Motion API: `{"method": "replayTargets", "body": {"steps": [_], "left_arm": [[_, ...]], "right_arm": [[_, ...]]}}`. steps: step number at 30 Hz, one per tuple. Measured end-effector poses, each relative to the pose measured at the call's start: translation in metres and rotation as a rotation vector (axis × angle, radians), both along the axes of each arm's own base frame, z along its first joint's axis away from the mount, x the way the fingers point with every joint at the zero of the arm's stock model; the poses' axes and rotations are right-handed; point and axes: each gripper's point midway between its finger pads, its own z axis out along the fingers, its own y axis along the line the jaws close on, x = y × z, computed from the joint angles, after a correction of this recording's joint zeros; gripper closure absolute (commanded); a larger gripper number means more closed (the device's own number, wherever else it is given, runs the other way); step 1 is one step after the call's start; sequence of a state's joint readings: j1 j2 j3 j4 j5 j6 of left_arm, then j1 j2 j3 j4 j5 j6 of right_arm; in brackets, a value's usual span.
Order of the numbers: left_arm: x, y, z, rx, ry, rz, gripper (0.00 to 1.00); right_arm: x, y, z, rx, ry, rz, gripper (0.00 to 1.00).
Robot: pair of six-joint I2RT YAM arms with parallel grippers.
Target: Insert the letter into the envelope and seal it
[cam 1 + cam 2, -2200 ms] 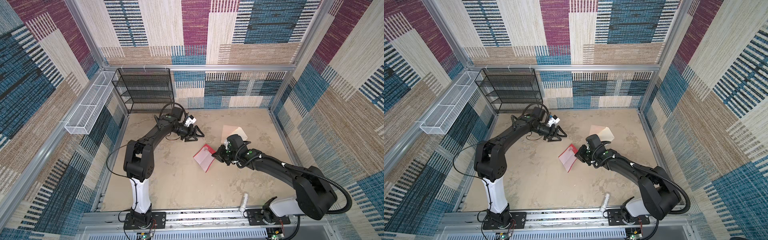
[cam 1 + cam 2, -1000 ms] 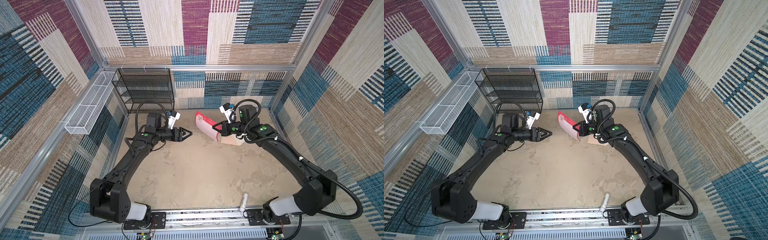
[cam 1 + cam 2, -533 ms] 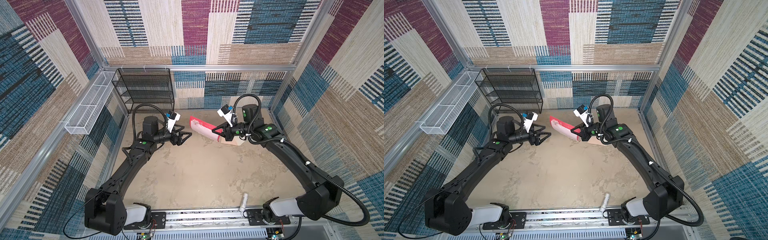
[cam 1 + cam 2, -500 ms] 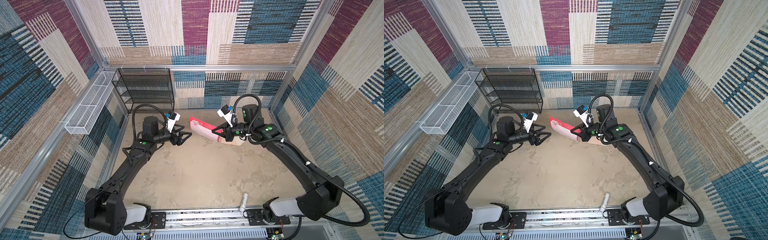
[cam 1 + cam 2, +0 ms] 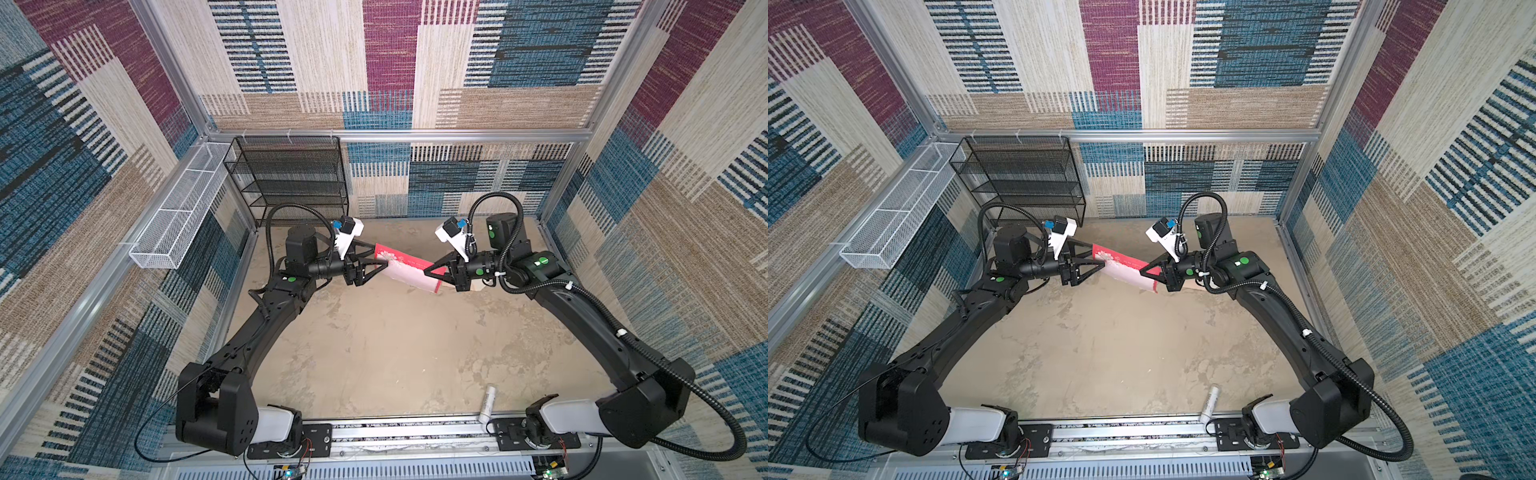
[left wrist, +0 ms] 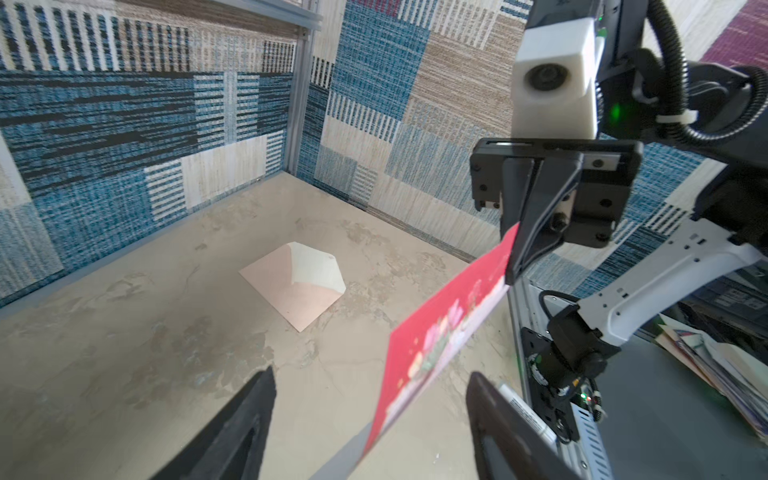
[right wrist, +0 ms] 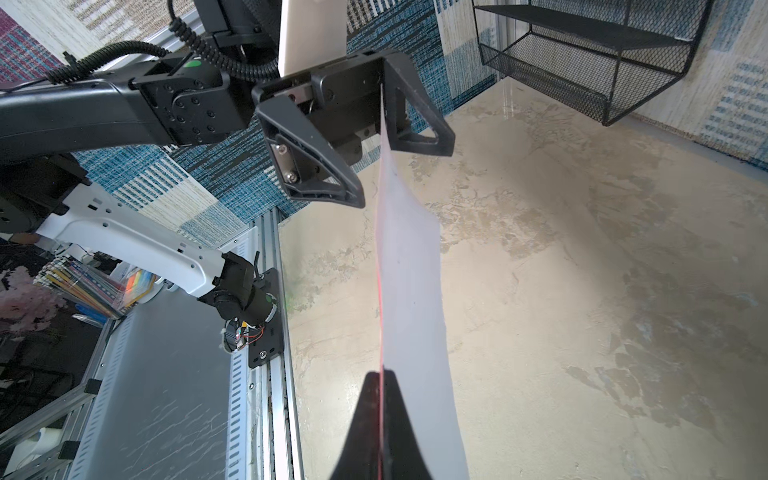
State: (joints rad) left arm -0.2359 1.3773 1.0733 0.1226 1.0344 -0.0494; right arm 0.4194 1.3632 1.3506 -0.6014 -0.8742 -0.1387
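Letter (image 5: 405, 268), pink-and-red card: held aloft over the bench (image 5: 374, 353) at 12 o'clock, right claw (image 5: 428, 272) clenched on one end, left claw (image 5: 380, 261) spread astride the other, seemingly for handover; envelope (image 6: 297, 291) flat at 1 o'clock, flap open.

Pink red-bordered letter (image 5: 409, 269) aloft, tilted, peach envelope (image 6: 297, 286) flat, flap open

No text could be read: the letter (image 6: 440, 340) carried only a blurred floral mark, and print on the white tube (image 6: 524, 409) was too small.
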Motion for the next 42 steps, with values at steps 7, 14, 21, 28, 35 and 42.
{"method": "replayTargets", "body": {"steps": [7,14,21,28,35,42], "left_arm": [[-0.014,-0.006,-0.001,-0.033,0.055,-0.109,0.43],[-0.022,-0.007,-0.001,-0.039,0.089,-0.155,0.76],[-0.024,-0.007,-0.004,-0.034,0.118,-0.161,1.0],[-0.013,-0.006,0.002,-0.026,0.102,-0.103,1.0],[0.0,-0.006,0.013,-0.06,0.139,-0.043,1.0],[0.004,-0.005,0.014,-0.066,0.155,-0.015,1.0]], "right_arm": [[-0.001,0.003,-0.001,0.014,0.021,0.022,1.0],[0.006,0.0,-0.002,0.02,0.05,0.001,0.93],[0.007,-0.002,-0.002,0.05,0.073,0.007,0.66],[0.002,-0.003,-0.015,0.083,0.128,0.014,0.44],[0.009,-0.003,-0.026,0.138,0.162,-0.023,0.53],[0.018,0.0,-0.011,0.204,0.13,-0.04,0.64]]}}
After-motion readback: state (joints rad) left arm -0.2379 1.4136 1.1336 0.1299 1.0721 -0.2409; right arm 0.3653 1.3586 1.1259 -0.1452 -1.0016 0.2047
